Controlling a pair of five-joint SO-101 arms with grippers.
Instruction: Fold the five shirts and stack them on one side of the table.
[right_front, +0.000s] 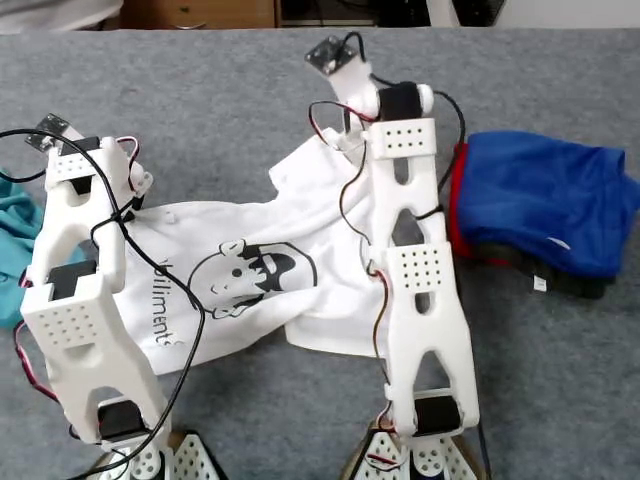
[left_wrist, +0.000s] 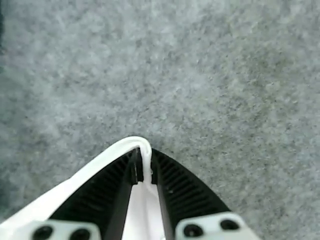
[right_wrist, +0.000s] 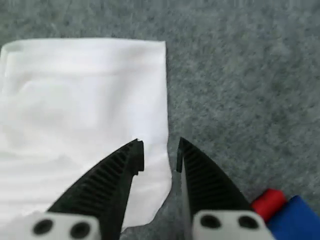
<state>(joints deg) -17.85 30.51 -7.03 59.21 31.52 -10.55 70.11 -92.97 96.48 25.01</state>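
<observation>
**Desk:** How far along?

**Field:** About three of five appear done. A blue shirt (right_front: 545, 195), a red shirt (right_front: 458, 200) and a dark shirt (right_front: 520, 262) are stacked at the table's (right_front: 200, 80) right side. One white shirt (right_front: 250, 270) lies unfolded mid-table, and one teal shirt (right_front: 12, 240) lies at the left edge.

**Desk:** The grippers?

**Field:** The left gripper (left_wrist: 144, 167) is clamped on the white shirt's edge. The right gripper (right_wrist: 160, 155) is parted over its sleeve, holding nothing.

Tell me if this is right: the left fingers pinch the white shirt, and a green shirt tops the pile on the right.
Not quite: the top shirt of that pile is blue, not green, as the high view shows. The left fingers do pinch the white shirt.
</observation>
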